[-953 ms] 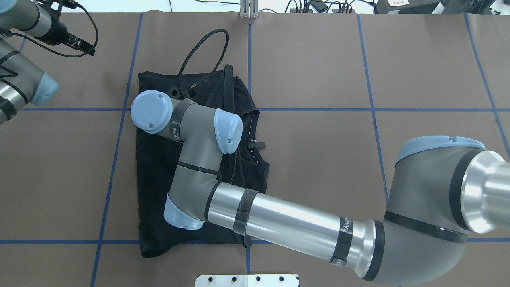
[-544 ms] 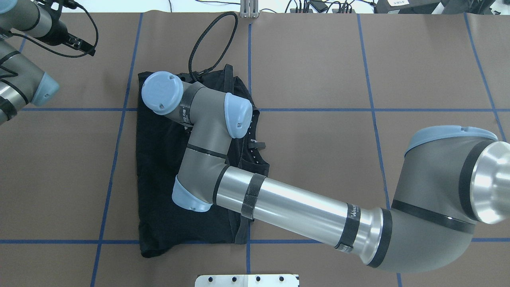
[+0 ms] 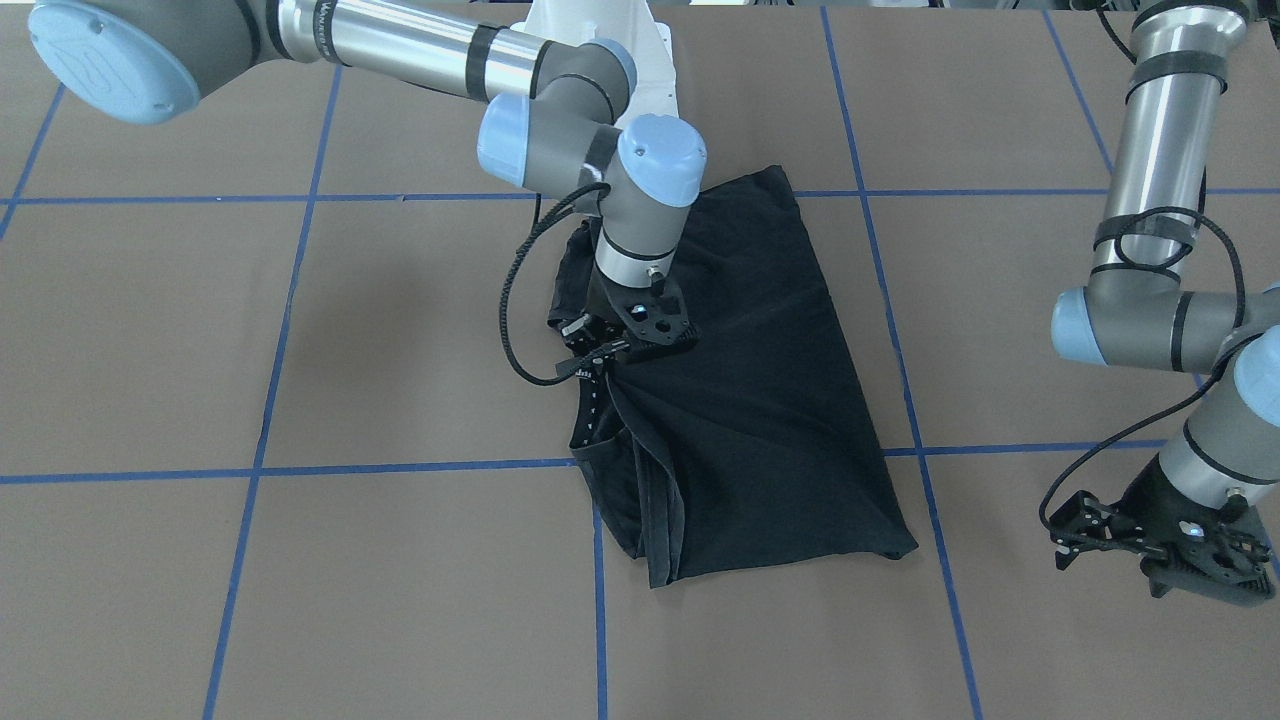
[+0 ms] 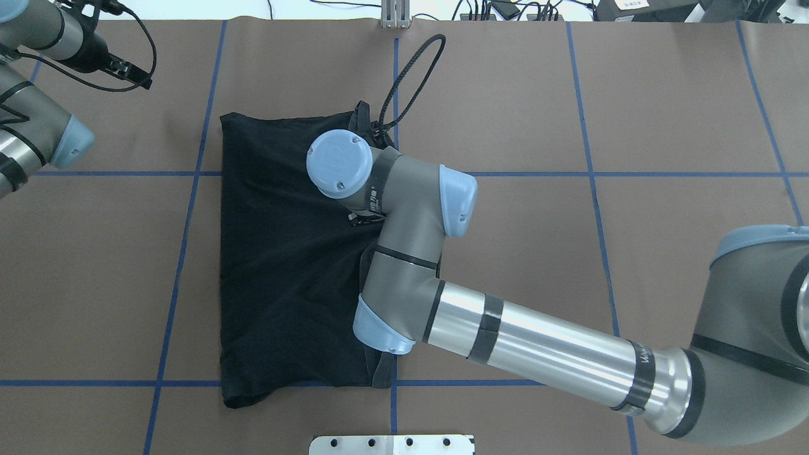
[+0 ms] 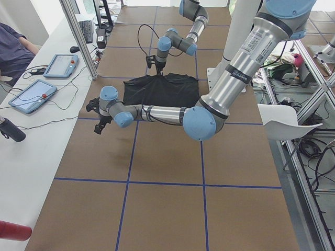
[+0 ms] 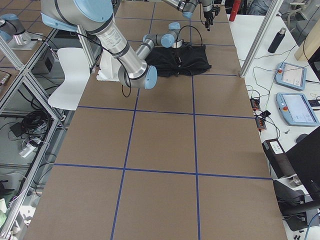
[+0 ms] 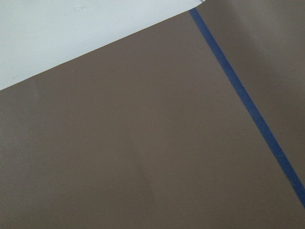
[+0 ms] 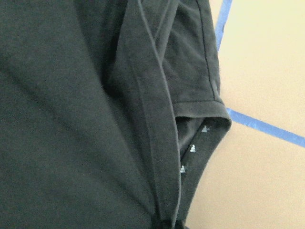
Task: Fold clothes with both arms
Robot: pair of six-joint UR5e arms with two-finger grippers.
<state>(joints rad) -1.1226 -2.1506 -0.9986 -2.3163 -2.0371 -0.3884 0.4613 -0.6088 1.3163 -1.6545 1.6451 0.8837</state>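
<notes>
The black T-shirt [image 4: 284, 265] lies folded into a rough rectangle on the brown table; it also shows as the T-shirt [image 3: 760, 400]. My right gripper [image 3: 603, 362] is down at the shirt's collar-side edge, shut on a pinch of cloth, and creases run toward it. From overhead its own wrist [image 4: 339, 164] hides it. The right wrist view is filled by the T-shirt [image 8: 71, 119], with a sleeve hem and the collar's small white marks. My left gripper [image 4: 136, 74] hangs off to the side over bare table, away from the shirt; it is open.
Blue tape lines [image 4: 505, 174] divide the brown table cover. A white base plate [image 4: 392, 444] sits at the near edge. Cables and boxes line the far edge. Beside the table, a side bench holds tablets [image 5: 31, 97], with a person [image 5: 13, 44] seated there.
My right wrist has swung to the right across the shirt, dragging the pinched cloth along, and now covers the collar area. The left arm has not moved.
</notes>
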